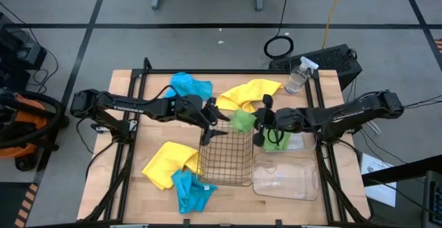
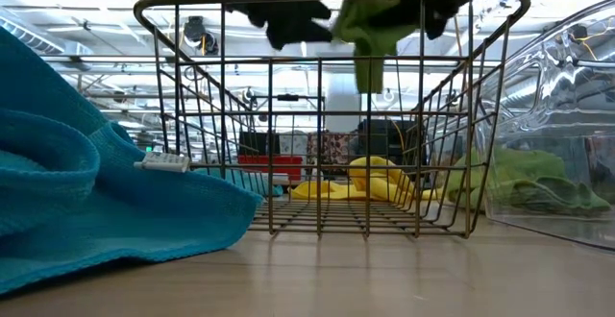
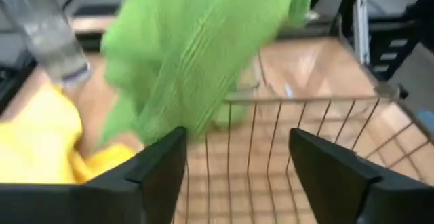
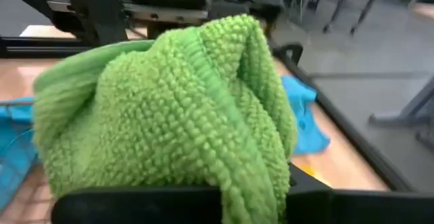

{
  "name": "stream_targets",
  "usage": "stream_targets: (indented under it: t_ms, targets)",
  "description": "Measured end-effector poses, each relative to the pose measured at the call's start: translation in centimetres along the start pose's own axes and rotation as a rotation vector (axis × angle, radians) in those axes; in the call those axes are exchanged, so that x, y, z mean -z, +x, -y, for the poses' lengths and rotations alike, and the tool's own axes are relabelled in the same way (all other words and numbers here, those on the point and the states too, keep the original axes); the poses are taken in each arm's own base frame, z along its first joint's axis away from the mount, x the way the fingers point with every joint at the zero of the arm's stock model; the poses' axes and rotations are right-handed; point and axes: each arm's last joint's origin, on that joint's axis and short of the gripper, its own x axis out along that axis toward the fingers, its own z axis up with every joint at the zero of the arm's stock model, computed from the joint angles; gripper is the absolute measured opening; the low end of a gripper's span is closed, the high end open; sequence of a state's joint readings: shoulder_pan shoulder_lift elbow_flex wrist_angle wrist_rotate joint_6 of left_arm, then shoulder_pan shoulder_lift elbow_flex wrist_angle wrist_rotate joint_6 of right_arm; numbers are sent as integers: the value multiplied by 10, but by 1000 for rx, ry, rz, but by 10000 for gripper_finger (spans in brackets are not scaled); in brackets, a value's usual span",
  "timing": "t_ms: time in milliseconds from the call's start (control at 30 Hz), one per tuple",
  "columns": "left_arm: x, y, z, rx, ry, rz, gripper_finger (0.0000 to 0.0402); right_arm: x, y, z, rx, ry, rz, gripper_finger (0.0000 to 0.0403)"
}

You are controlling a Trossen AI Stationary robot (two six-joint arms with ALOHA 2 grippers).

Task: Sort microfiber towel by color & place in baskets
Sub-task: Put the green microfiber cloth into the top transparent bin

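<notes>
The right gripper [image 1: 262, 123] is pinching a green microfiber towel [image 1: 242, 121] and carrying it in the air above the far rim of the wire-mesh basket [image 1: 226, 160]; in the right wrist view the bunched cloth [image 4: 169, 108] is filling the space over the closed fingers. The left gripper [image 1: 214, 116] is hovering just beside the same towel, on its other side, with its fingers [image 3: 159, 166] spread wide and nothing between them.

Seen from the low view, the towel [image 2: 370, 24] is hanging limp from the grip, with a tail drooping toward the basket's rim [image 2: 327, 0]. That droop suggests a light, floppy cloth that will not slip easily thanks to its nubby pile, but will sag and drag. The tail could snag on the wire rim, so lifting it clear before moving sideways seems wise. A pinch on a thick fold near the middle looks safest, since an edge grip would leave more cloth dangling.

Another green towel [image 1: 276, 139] is already lying in the far clear plastic tub [image 1: 308, 143], so that tub is likely this one's destination. The near clear tub [image 1: 286, 177] is sitting empty. Yellow towels [image 1: 254, 93] [image 1: 168, 162] and blue towels [image 1: 189, 86] [image 1: 191, 191] are lying on the table [image 1: 124, 179], and a spray bottle [image 1: 299, 75] is standing near the far right corner.
</notes>
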State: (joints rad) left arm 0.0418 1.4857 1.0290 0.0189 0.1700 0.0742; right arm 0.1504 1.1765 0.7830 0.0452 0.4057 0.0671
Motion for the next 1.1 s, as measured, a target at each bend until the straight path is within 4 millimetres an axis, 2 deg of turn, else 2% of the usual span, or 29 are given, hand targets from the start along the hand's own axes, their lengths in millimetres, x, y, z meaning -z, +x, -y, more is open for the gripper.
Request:
stream_targets:
  t_ms: [100, 300, 567, 800, 1100]
  targets:
    - [5, 0, 0, -17, -19, -46, 281, -2, -13, 1, -18, 58, -9, 18]
    - [5, -9, -1, -67, 3, -72, 276, -2, -41, 1, -62, 130, -67, 19]
    - [23, -34, -11, -216, 16, -45, 271, 20, -81, 9, -37, 307, -297, 20]
    - [43, -56, -28, -324, -36, -11, 271, 50, -92, 18, 208, 379, -563, 20]
    - [50, -60, -36, -354, -72, -20, 271, 73, -96, 20, 418, 499, -856, 20]
